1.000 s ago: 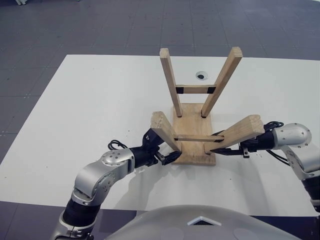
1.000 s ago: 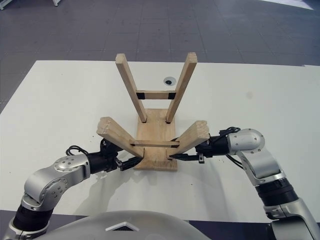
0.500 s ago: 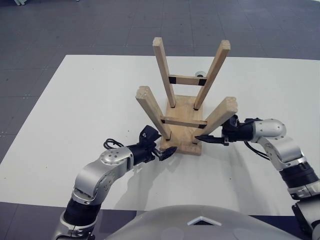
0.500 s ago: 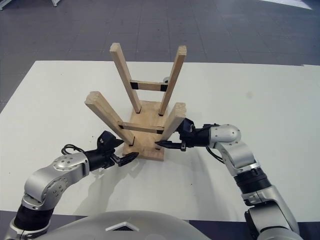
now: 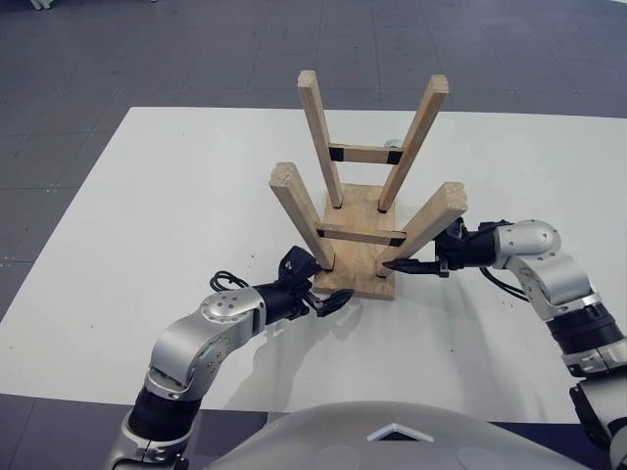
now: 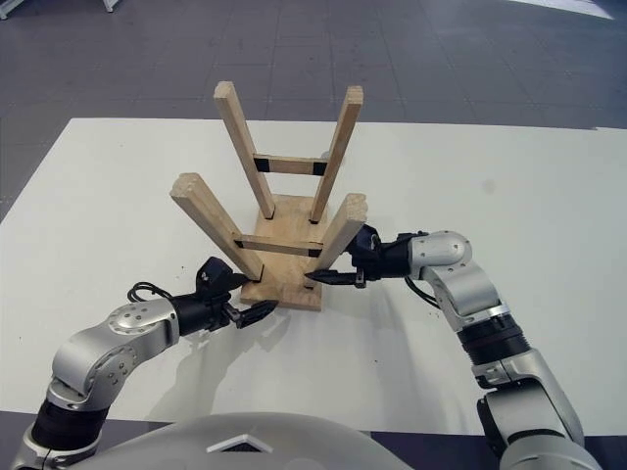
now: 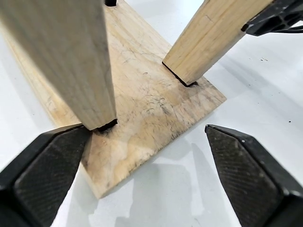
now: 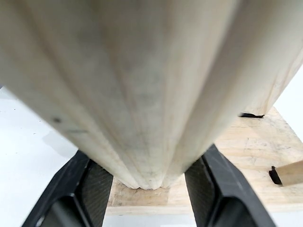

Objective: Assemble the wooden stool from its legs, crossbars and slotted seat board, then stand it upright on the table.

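My right hand [image 6: 323, 279] clamps a leg [image 6: 341, 233], steadying the upturned stool [image 6: 245, 147]; my left hand [image 6: 247, 294] gapes empty at the seat [image 6: 292, 223].

A white rectangular table [image 5: 176, 196] with a matt top stands on a floor [image 5: 196, 49] of dark grey square tiles with thin paler joints. The light is even and soft. A pale object [image 6: 8, 8] sits on the tiles at the far left corner

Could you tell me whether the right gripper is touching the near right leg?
Touching. Right wrist view: jaws of the right gripper press both sides of the near right leg.
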Controlling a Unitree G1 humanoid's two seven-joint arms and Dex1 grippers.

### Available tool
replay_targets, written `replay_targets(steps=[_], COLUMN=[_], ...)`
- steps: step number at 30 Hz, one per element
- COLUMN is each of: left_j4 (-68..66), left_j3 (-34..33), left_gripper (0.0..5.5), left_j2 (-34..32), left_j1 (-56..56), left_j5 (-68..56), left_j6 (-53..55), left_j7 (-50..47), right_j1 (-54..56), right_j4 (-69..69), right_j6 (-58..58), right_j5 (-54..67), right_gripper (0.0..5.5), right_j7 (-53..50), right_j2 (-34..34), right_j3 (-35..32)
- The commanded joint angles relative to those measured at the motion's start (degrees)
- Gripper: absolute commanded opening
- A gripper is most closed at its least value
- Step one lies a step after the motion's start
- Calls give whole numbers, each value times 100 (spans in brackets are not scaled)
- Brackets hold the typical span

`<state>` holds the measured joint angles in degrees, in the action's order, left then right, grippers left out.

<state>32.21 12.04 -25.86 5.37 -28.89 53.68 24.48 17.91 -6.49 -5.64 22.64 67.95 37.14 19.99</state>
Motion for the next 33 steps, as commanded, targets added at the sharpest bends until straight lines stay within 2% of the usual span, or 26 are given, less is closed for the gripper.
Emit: replay_targets(steps=[1,6,7,11,17,19,22,25,27,29,33], left_j4=[5,14,11,44,147,183,226,255,226,394,901], left_j3=[60,82,86,36,-259,-361,-633,-1274,-1908,-2388,-2498], left_gripper=[447,447,447,447,447,447,447,447,447,447,447], left_j2=[-7,8,9,3,-323,-480,-784,-671,-8,699,1707], left_j1=[-53,-42,-45,7,99,144,319,408,178,-123,-710], left_j5=[-2,-9,-9,-23,-128,-160,-169,-39,96,68,-221], left_j6=[82,90,87,93,175,208,225,361,542,693,1117], left_j7=[27,13,11,-17,144,228,357,-144,-1059,-1842,-2630], right_j1=[-292,-223,-210,-5,-152,-346,-678,-1112,-1369,-1457,-1402], right_j4=[-476,-556,-576,-843,-818,-694,-196,993,1958,2825,4030], right_j6=[-392,-25,8,159,152,60,-1027,-2753,-4123,-5578,-6871], right_j5=[-563,-766,-796,-851,-958,-1157,-1354,-939,-627,-513,-433], right_gripper=[259,351,358,438,438,438,438,438,438,438,438], right_j7=[-83,-275,-291,-376,-386,-741,-1960,-3478,-4450,-5071,-5569], right_j2=[85,-191,-199,-81,256,341,203,-582,-1298,-1808,-2343], right_j3=[120,-100,-154,-575,-1018,-1142,-1562,-2431,-2960,-3203,-3035])
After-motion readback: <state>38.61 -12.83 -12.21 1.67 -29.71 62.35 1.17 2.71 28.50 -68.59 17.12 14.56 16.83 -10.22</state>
